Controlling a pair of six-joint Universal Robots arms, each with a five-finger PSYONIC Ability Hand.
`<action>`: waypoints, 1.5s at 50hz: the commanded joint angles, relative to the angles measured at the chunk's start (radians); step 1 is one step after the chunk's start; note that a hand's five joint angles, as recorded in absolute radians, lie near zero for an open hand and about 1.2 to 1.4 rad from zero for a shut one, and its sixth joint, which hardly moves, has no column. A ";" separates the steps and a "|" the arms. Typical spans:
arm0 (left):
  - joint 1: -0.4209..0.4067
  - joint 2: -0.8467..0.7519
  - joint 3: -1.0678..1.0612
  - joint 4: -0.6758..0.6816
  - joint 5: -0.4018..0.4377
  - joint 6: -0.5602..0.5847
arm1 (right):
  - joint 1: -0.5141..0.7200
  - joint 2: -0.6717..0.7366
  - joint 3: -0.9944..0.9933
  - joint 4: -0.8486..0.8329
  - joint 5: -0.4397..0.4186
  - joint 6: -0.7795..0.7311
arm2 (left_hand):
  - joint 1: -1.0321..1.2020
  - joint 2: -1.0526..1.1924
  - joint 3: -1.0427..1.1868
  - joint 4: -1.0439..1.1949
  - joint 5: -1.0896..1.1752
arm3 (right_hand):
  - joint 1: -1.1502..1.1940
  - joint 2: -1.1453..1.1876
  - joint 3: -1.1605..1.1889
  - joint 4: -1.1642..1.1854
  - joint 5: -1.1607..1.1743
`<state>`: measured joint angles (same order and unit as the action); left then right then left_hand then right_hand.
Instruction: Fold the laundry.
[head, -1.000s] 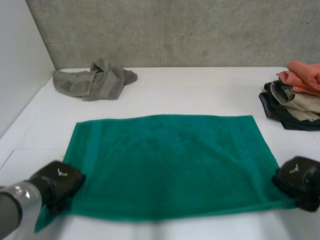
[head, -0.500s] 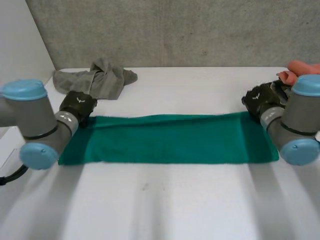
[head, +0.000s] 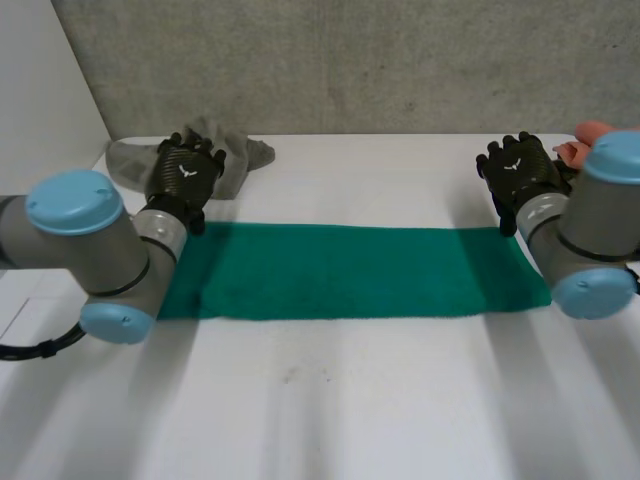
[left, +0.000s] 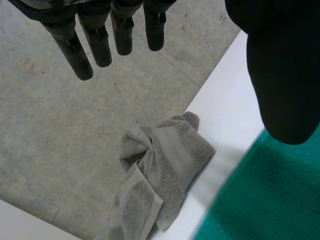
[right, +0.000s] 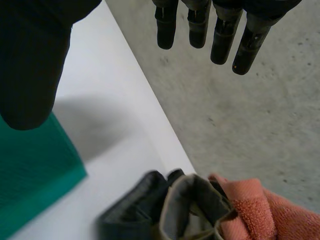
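Both hands hang open, fingers straight and spread, gripping nothing. The left hand (head: 183, 172) is at the far left corner of the green towel (head: 350, 272), the right hand (head: 520, 170) at its far right corner. The towel lies folded in a long strip across the white table (head: 330, 410). A crumpled grey towel (head: 240, 158) lies beyond the left hand, stacked clothes (right: 200, 210) beyond the right.

A white tabletop (head: 330, 400) meets a grey concrete wall (head: 380, 60) along its far edge; a white panel (head: 40, 120) stands at its left side.
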<state>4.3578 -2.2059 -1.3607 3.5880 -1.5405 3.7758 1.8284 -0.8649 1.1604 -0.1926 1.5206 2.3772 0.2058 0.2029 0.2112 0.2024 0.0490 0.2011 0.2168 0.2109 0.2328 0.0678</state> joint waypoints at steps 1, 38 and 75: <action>0.014 0.158 -0.205 -0.009 0.005 -0.002 | -0.055 -0.206 0.234 0.160 -0.152 0.117 | -0.031 -0.028 -0.037 -0.028 -0.049 | -0.027 -0.042 -0.036 -0.058 -0.068; 0.045 0.340 -0.431 -0.020 0.000 -0.011 | -0.408 -0.210 0.458 0.021 -0.096 -0.217 | -0.031 -0.028 -0.037 -0.028 -0.049 | 1.195 1.180 1.185 1.163 1.154; 0.109 0.469 -0.469 -0.058 0.014 -0.153 | 0.526 0.089 0.160 -0.275 -0.402 -0.349 | -0.031 -0.028 -0.037 -0.028 -0.049 | 0.841 0.825 0.831 0.809 0.800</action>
<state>4.4730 -1.7295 -1.8346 3.5281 -1.5353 3.6207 2.3438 -0.8147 1.3372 -0.4663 1.1168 2.0175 0.2058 0.2029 0.2112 0.2024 0.0490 0.9888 1.1797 1.1858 1.1895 0.9926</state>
